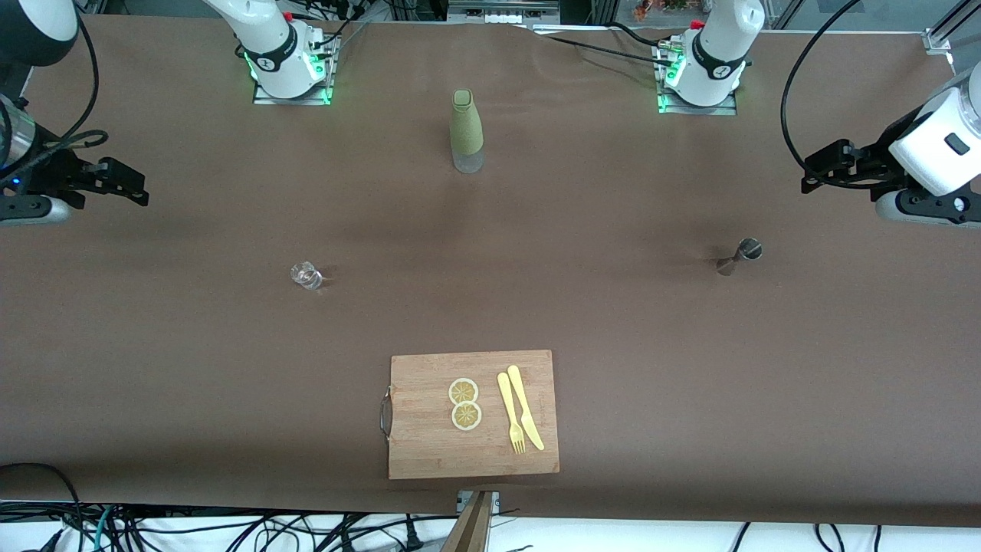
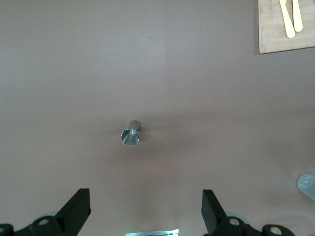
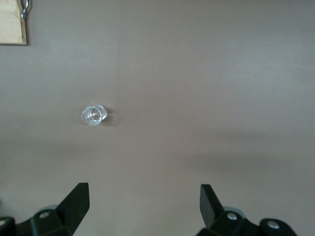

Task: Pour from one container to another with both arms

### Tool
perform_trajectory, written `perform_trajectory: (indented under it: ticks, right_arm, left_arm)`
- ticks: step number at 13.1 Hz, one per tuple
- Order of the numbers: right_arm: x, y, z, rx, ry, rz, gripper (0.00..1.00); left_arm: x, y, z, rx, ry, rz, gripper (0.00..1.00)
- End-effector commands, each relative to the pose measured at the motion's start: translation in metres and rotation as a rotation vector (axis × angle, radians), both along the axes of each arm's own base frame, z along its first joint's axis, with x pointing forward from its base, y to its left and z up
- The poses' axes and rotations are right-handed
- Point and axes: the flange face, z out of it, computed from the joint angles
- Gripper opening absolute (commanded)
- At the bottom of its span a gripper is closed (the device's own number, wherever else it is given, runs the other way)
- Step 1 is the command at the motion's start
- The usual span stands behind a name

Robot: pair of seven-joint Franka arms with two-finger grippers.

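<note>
Both pincers [image 1: 808,182] [image 1: 142,192] agape aloft, arms cropped at edges

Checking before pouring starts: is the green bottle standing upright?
Upright: the green bottle stands on its clear base on the table, capped end up.

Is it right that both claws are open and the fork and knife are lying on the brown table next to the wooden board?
Not quite. Both claws are open, the left claw and the right claw, but the fork and knife lie on the wooden board itself, beside the lemon slices. The front view shows this.
</note>
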Motion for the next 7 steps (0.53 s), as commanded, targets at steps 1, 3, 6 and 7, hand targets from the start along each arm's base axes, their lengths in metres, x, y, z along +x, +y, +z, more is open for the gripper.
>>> perform_trajectory:
  ticks: [1, 3, 6, 7]
  right_arm:
    - [-0.0061, 0.0003, 0.0094, 0.017, -0.017, -0.046, 1.00]
    - [-0.0058, 0.0022, 0.0101, 0.017, -0.019, -0.115, 1.00]
    - [-0.0041, 0.0047, 0.0149, 0.017, -0.028, -0.131, 1.00]
    - [-0.0015, 0.0048, 0.0165, 0.018, -0.026, -0.126, 1.00]
  left_arm:
    - [0.0003, 0.0065, 0.0100, 0.014, -0.021, 0.041, 1.00]
    - [0.0003, 0.0041, 0.0094, 0.007, -0.021, 0.035, 1.00]
    - [0.0002, 0.0033, 0.0095, -0.008, -0.020, 0.025, 1.00]
    - [0.0001, 0.0025, 0.0095, -0.008, -0.020, 0.022, 1.00]
